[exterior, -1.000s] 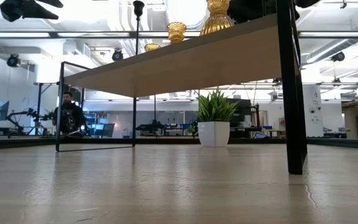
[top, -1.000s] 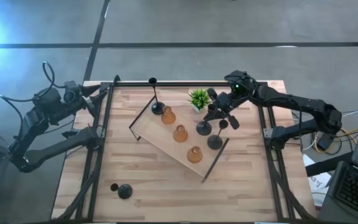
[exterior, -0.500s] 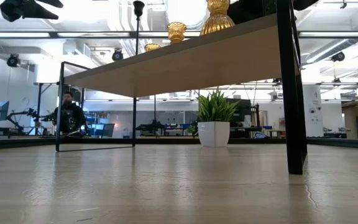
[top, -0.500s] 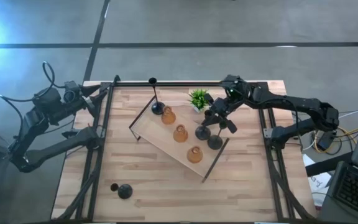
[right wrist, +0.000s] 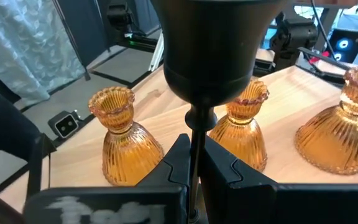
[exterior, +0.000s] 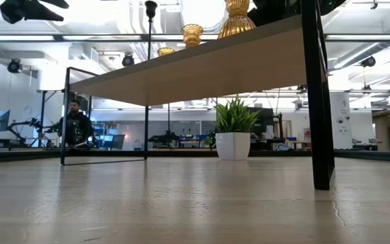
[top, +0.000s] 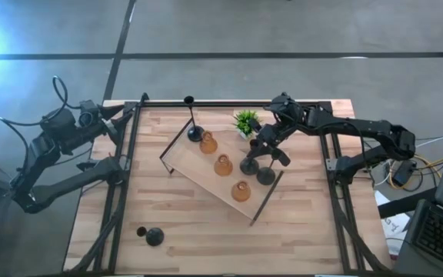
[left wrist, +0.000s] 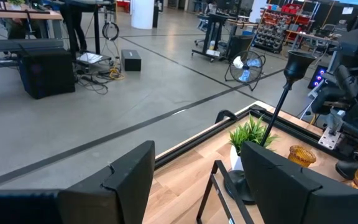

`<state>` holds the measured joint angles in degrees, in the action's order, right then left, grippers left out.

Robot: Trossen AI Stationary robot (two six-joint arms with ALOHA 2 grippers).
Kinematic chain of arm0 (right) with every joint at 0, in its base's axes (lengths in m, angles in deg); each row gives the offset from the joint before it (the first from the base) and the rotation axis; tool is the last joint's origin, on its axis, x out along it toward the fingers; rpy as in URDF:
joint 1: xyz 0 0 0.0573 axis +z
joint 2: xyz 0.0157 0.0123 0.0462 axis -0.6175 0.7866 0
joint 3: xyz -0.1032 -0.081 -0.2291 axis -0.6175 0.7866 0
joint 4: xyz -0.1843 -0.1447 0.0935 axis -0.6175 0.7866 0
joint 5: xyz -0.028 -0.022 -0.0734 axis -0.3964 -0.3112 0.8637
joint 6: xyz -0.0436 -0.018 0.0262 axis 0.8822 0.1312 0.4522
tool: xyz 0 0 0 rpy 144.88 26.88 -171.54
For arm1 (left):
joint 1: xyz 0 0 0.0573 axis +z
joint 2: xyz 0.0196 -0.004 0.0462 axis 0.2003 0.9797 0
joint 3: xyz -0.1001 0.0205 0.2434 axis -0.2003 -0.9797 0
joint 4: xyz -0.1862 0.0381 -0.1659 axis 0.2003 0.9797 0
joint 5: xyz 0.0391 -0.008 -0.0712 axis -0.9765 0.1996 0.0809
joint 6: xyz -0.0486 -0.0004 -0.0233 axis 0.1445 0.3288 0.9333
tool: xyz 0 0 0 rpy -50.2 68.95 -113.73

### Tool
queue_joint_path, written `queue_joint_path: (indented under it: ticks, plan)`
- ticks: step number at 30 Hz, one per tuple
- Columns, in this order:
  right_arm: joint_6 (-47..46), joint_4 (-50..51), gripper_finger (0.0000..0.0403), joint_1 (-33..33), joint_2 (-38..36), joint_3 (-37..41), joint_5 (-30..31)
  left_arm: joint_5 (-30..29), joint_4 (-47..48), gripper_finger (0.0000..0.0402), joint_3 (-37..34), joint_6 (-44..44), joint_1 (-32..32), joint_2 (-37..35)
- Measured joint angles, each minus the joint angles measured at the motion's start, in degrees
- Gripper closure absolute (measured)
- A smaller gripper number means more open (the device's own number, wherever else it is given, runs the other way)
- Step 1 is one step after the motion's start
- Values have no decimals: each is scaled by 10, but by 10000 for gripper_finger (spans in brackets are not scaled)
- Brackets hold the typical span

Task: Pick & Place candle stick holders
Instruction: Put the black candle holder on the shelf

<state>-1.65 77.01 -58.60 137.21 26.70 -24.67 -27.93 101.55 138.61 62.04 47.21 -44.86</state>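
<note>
Currently the right end effector (top: 257, 153) sits right of centre in the high view, over the right end of the wooden tray (top: 194, 173), its fingers (right wrist: 178, 163) closed on the thin stem of a black candle holder (right wrist: 210, 46). In the right wrist view the stem runs between the two dark fingers and the holder's cup fills the top centre of that frame. That holder's round base (top: 249, 165) shows at the tray's right end, just beside a second black holder (top: 266, 175) at the tray's right edge; whether the base touches the tray cannot be told.

Three amber holders stand in a diagonal row along the tray: upper one (top: 208, 143), middle one (top: 223, 165), lower one (top: 241, 191). A tall black holder (top: 194, 123) stands at the tray's upper left end. A fourth black holder (top: 151, 235) stands upright on the bench (top: 206, 227), lower left of the high view, well apart from the tray.

Green potted plant (top: 246, 121) stands on the bench just above the tray, near the right end effector.

Left end effector (top: 121, 117) hangs at the upper left corner of the bench, clear of everything; in the left wrist view its fingers (left wrist: 129, 171) stand spread apart, holding nothing.

A person (exterior: 75, 127) sits in the room behind, left in the low view.
</note>
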Motion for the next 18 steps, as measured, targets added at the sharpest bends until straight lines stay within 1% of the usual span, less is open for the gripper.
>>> queue_joint_path:
  ticks: [5, 18]
  plan:
    - [18, 0, 394, 0, 10, 0, 14, 0, 0, 158, 0, 0, 0, 0]
    - [27, -6, 394, 0, 27, 0, 12, 0, 0, 158, 0, 0, 0, 0]
